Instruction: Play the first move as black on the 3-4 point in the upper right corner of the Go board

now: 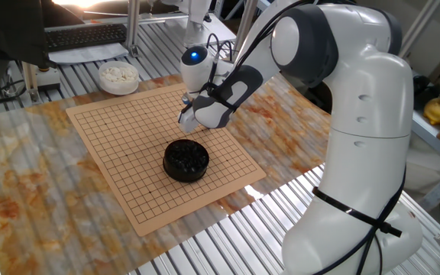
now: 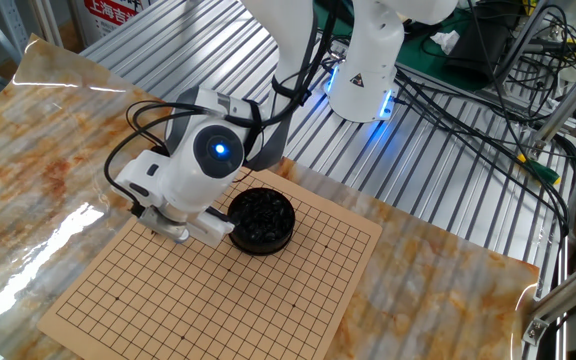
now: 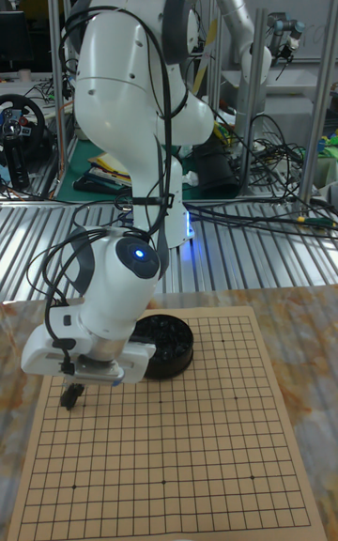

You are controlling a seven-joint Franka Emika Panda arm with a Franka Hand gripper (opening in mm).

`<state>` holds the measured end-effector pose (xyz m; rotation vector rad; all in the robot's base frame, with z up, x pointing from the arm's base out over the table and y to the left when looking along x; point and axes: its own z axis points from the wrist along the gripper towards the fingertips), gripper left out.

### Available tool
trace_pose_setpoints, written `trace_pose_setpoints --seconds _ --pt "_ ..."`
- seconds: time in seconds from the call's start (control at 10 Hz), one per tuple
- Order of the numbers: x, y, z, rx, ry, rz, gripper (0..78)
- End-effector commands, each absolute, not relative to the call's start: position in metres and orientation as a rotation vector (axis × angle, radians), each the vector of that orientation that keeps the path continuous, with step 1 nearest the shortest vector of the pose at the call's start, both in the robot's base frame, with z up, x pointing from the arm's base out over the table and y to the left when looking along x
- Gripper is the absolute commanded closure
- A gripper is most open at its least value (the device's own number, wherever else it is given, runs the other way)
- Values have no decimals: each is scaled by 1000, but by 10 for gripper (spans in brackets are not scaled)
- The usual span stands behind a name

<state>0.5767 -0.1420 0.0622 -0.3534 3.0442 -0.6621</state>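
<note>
Tool [image 3: 71,397] hangs low over board [image 3: 216,447] near its edge, beside black bowl [image 2: 261,220]; fingers look pinched together, prob. on a stone, can't tell. White stones bowl [image 1: 118,76] sits off-board on tabletop [image 1: 21,191].

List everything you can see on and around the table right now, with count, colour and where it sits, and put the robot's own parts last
Go board: one, tan wood with black grid lines, on the marbled table cover.
Black bowl: one, black, full of black stones, standing on the board.
White bowl: one, white, holding white stones, off the board's far corner.
Table cover: one, orange and white marbled, under the board.
Keyboard: one, black, on the metal table, past the marbled cover.
Stones on the grid: none visible.
Robot arm: one, white, mounted on the metal table.
Gripper: one, dark fingers, just above the board; grip hidden.
</note>
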Motion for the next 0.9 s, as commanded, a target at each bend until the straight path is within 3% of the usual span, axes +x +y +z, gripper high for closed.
trace_pose_setpoints --seconds 0.1,0.9 --pt "577 -142 63 -346 3055 -651 764" --pt "574 -143 61 -333 3058 -658 764"
